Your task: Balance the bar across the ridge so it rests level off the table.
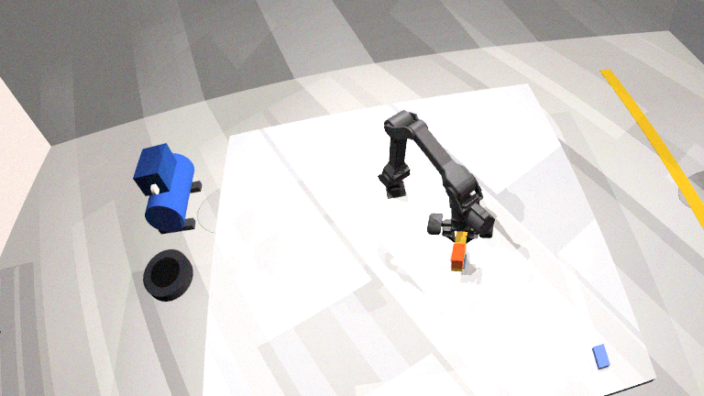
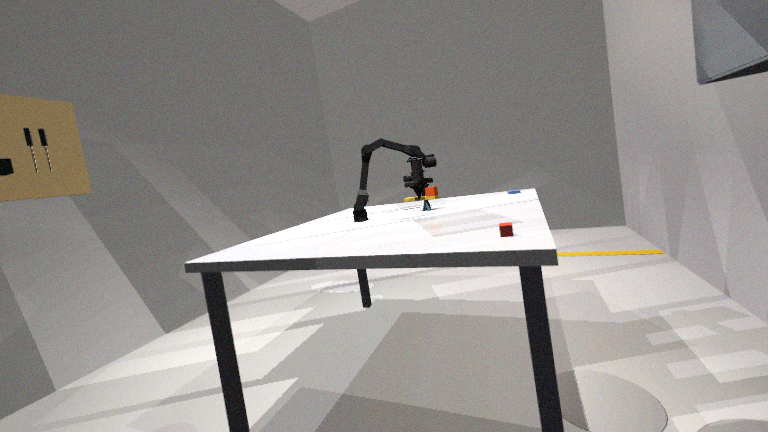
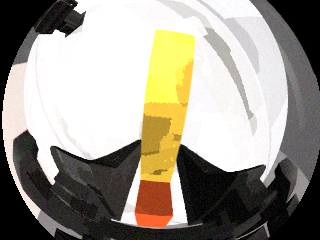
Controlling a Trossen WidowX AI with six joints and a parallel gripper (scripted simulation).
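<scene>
pincer [image 3: 159, 180] squeezing the bar [image 3: 168, 103] tight | holding it up over the ridge [image 2: 426, 205] | keeping it off the desk [image 2: 317, 237]

A workshop or test bay is suggested. Bare grey walls and a grey concrete-like floor are seen, with a yellow painted floor stripe [image 1: 654, 138] running along one side. A tan pegboard with hung tools [image 2: 38, 147] is fixed to the wall. A blue cylindrical machine with a box on top [image 1: 166, 189] and a black rubber tyre [image 1: 167, 273] are left beside the white dark-legged worktop [image 2: 317, 243].
</scene>
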